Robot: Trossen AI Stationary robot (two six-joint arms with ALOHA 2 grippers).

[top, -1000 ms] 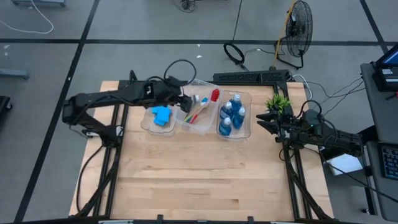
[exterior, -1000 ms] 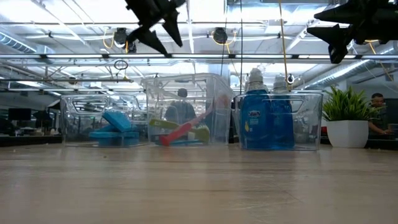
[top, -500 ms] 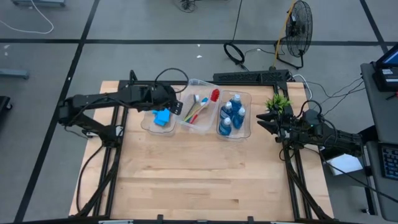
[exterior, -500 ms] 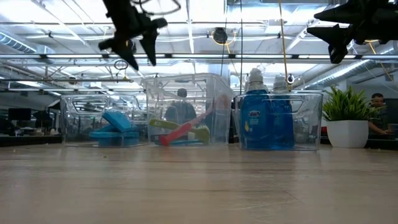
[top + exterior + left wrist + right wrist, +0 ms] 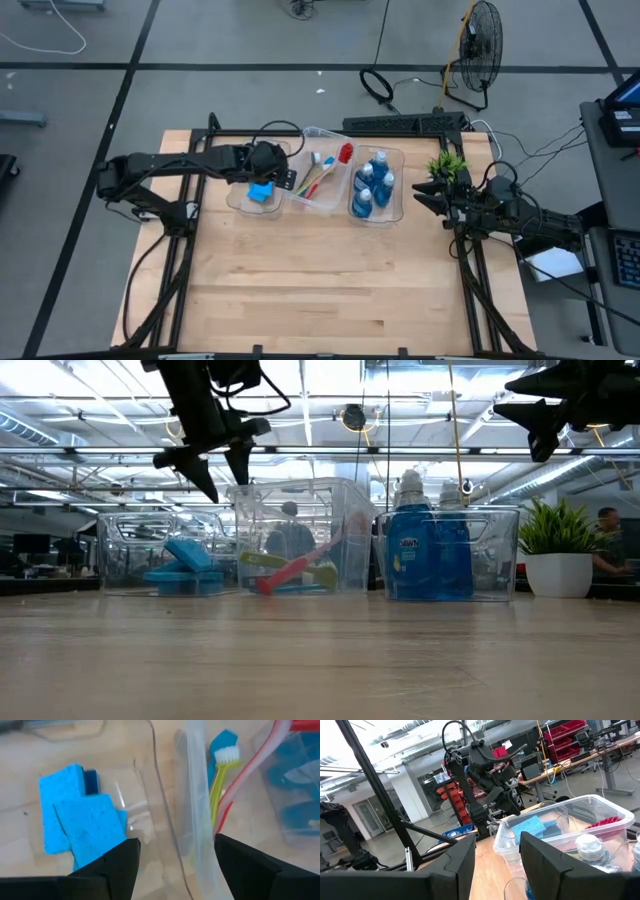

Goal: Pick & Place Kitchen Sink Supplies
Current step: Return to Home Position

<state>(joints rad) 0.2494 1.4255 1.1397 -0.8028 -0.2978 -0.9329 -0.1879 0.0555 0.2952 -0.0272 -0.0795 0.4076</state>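
Observation:
Blue sponges lie stacked in the leftmost clear bin. Long-handled brushes lie slanting in the middle bin. Blue-liquid bottles stand in the right-hand bin. My left gripper is open and points down, hovering above the wall between the sponge bin and the brush bin. It touches nothing. My right gripper is open and waits high at the table's right edge.
The three clear bins stand side by side at the table's far edge. A small green potted plant stands to their right, close to my right gripper. The wooden tabletop stretches from the bins to the near edge.
My left gripper has moved from above the brush bin toward the table's left and down. It now hangs lower, over the sponge bin's right side. The sponges, brushes and bottles have stayed in place.

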